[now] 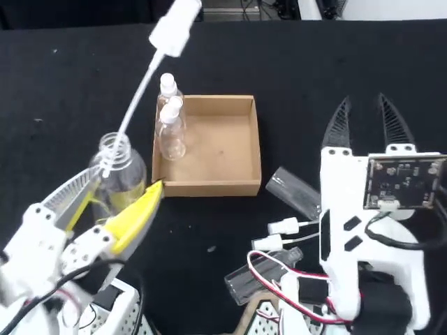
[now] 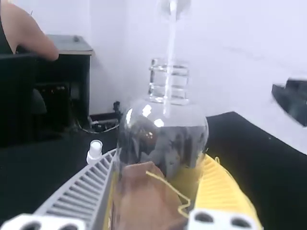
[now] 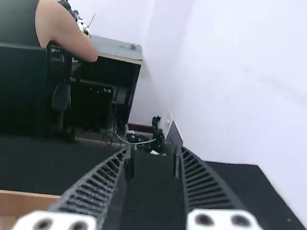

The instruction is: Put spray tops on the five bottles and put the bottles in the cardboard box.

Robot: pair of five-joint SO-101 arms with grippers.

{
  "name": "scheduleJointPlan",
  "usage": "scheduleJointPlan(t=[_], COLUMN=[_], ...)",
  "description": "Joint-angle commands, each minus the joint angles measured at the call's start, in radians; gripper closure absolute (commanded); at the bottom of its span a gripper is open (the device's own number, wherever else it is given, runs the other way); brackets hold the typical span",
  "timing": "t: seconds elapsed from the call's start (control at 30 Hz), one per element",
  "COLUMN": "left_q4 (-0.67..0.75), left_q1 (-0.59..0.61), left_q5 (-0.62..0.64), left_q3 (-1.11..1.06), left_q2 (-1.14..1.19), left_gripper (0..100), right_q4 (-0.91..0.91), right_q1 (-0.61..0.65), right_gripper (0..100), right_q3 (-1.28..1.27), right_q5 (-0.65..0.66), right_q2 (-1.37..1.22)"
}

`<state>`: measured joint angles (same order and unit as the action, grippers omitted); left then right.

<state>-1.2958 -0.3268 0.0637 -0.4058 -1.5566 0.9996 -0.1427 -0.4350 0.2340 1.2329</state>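
Clear plastic: a bottle [image 1: 120, 171] sits clamped in the left pincer [image 1: 124, 183], a spray top [image 1: 174, 28] raised high above its neck with the tube dipped inside. Just beyond that pincer is the box [image 1: 209, 187], holding two topped bottles [image 1: 171, 132]. The right pincer [image 1: 363, 105] hangs apart, empty. Behind it, beside its arm, two tops [image 1: 283, 226] and two bare bottles [image 1: 293, 190] lie on the bench [image 1: 70, 70].

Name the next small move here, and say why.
Probably bring the open right hand to the spray top and press it down: its tube sits in the bottle held by the left hand, but the head stands well above the neck.
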Motion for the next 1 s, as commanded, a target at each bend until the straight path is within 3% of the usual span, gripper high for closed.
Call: scheduleJointPlan(t=[0.0, 0.1, 0.27, 0.43, 0.8, 0.97], left_q4=[0.078, 0.08, 0.123, 0.238, 0.269, 0.27], left_q1=[-0.007, -0.047, -0.266, -0.366, -0.39, -0.392], left_q5=[-0.002, -0.003, -0.009, -0.124, -0.133, -0.141], left_q3=[-0.084, -0.107, -0.18, -0.349, -0.384, -0.378], left_q2=[-0.029, -0.057, -0.06, -0.071, -0.072, -0.072], left_gripper=[87, 87, 87, 87, 91, 97], right_q4=[-0.029, -0.032, 0.029, 0.157, 0.292, 0.281], right_q1=[-0.012, -0.018, -0.029, -0.175, -0.466, -0.491], right_gripper=[87.1, 87.1, 87.1, 87.1, 87.1, 87.1], right_q3=[0.107, 0.165, 0.263, 0.378, 0.354, 0.274], right_q5=[0.008, -0.006, -0.055, -0.127, -0.123, -0.13], right_q2=[-0.056, -0.099, -0.186, -0.237, -0.24, -0.246])
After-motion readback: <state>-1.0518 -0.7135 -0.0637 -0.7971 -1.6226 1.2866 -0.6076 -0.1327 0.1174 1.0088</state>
